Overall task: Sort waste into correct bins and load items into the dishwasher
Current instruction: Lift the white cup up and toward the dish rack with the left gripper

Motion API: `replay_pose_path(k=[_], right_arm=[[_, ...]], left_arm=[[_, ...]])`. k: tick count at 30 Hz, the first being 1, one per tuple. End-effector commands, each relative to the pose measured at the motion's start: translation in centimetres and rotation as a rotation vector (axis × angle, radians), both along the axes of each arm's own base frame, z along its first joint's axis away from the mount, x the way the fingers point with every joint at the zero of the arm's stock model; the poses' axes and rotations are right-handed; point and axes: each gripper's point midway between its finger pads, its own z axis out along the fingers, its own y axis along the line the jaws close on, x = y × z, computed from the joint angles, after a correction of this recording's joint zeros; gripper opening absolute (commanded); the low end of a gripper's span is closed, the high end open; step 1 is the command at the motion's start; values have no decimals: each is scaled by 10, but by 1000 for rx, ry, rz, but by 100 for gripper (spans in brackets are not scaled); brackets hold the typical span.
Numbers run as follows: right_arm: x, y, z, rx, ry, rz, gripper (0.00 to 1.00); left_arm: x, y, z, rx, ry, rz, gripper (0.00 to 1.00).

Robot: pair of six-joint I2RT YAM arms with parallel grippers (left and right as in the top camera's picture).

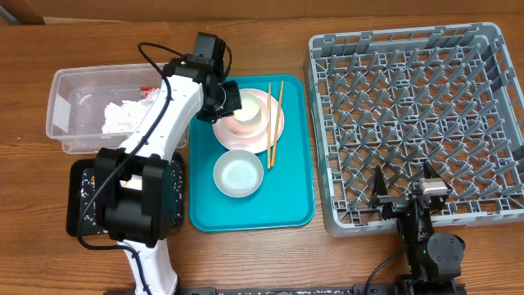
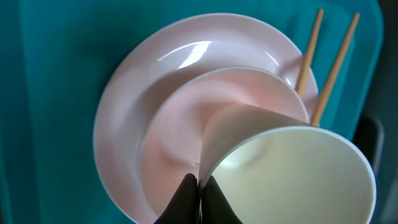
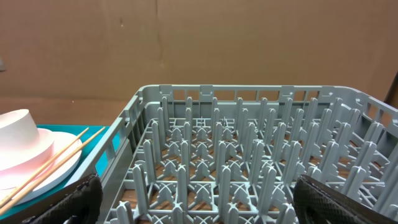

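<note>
My left gripper [image 1: 232, 102] [image 2: 199, 188] is shut on the rim of the small white cup [image 1: 248, 103] [image 2: 292, 177], one finger inside and one outside. The cup is tilted inside the pink bowl [image 1: 246, 124] [image 2: 180, 124], which sits on the pale pink plate [image 1: 278, 123] [image 2: 124, 99]. Two wooden chopsticks [image 1: 273, 123] [image 2: 336, 62] lie across the plate's right edge. A white bowl [image 1: 238, 174] sits nearer on the teal tray [image 1: 291, 197]. The grey dish rack [image 1: 417, 115] [image 3: 249, 155] holds nothing. My right gripper [image 1: 405, 197] [image 3: 199, 205] stands open over its near edge.
The clear tub [image 1: 70, 90] at the left holds a white napkin [image 1: 123, 115] and a red wrapper [image 1: 148, 89]. The black tray [image 1: 78, 192] lies mostly under the left arm's elbow. From the right wrist, the cup [image 3: 15, 124] and chopsticks [image 3: 50, 162] show left of the rack.
</note>
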Motion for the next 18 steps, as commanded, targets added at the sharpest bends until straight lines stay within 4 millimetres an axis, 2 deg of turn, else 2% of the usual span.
replay_pose_path(k=[1, 5, 9, 12, 16, 18], right_arm=[[0, 0, -3, -1, 1, 2, 100], [0, 0, -3, -1, 1, 2, 100], [1, -5, 4, -43, -27, -25, 100], [1, -9, 14, -74, -72, -49, 100], [1, -10, 13, -80, -66, -55, 100], [0, -4, 21, -69, -101, -23, 100]], left_arm=[[6, -13, 38, -211, -32, -21, 4], [6, -23, 78, -484, -44, -60, 4], [-7, -33, 117, -778, -52, -193, 4], [-16, -36, 130, -863, -52, -245, 4], [-24, -37, 130, -876, -36, -264, 4], [-27, -37, 130, -877, -29, -268, 4]])
